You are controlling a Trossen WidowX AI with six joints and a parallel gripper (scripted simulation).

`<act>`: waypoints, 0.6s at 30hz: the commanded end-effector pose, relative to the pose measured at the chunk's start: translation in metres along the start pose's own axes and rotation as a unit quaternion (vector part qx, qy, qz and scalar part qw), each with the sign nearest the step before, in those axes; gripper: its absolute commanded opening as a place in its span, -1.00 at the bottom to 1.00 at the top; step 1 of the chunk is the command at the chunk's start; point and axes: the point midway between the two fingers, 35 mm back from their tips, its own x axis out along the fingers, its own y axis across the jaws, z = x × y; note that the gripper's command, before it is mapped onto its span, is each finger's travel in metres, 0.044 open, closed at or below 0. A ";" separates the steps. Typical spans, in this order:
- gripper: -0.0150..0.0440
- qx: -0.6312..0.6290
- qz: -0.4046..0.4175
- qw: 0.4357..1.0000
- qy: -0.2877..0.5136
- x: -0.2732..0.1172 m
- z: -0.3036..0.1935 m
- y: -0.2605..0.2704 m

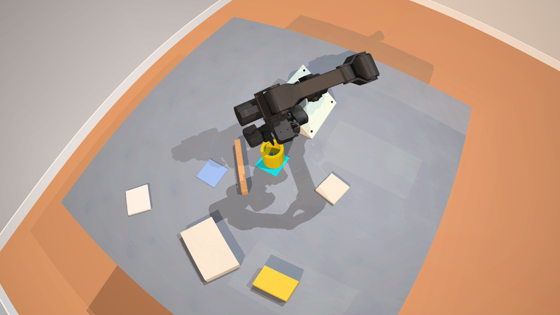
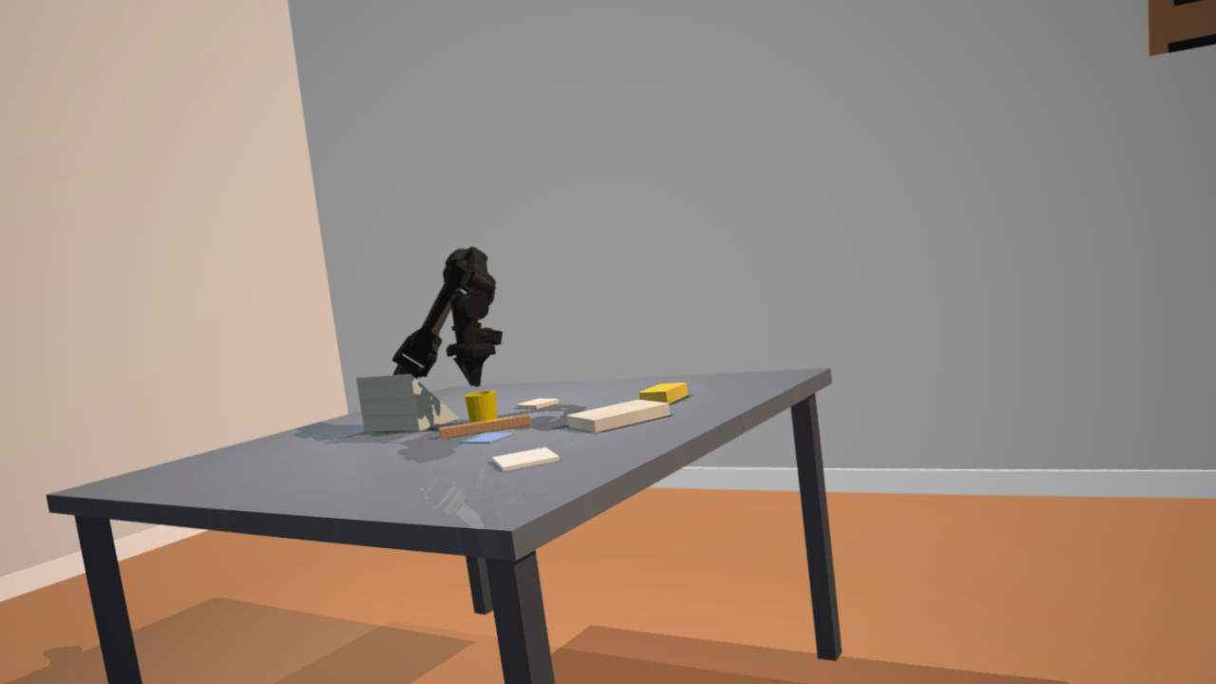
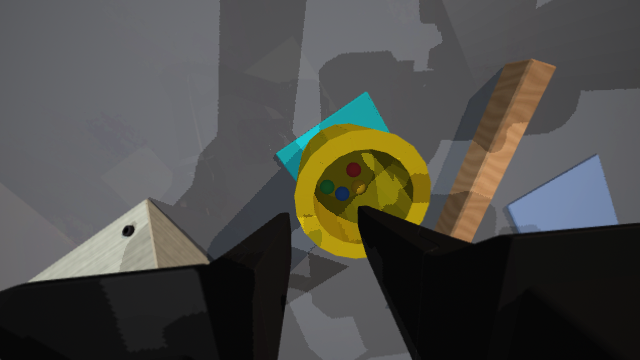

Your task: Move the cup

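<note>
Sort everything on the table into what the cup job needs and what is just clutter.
Job: yellow cup with marbles, cyan pad, pale blue pad, gripper.

Clutter: wooden bar, three cream slabs, yellow slab, pale wedge block.

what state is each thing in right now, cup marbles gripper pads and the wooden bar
yellow cup: upright on the cyan pad, not gripped
marbles: four, inside the cup
gripper: open, above the cup, holding nothing
cyan pad: under the cup
blue pad: bare
wooden bar: lying between the pads

A dark grey table [image 2: 356, 493] stands on an orange floor [image 2: 978, 586] beside grey and beige walls.
</note>
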 end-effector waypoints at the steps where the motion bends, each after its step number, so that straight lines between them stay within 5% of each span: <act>1: 0.18 0.000 0.000 1.000 0.000 0.001 0.000 0.000; 10: 0.98 0.000 0.000 1.000 0.001 -0.003 0.000 0.000; 18: 1.00 0.000 -0.001 1.000 0.003 -0.029 0.000 -0.003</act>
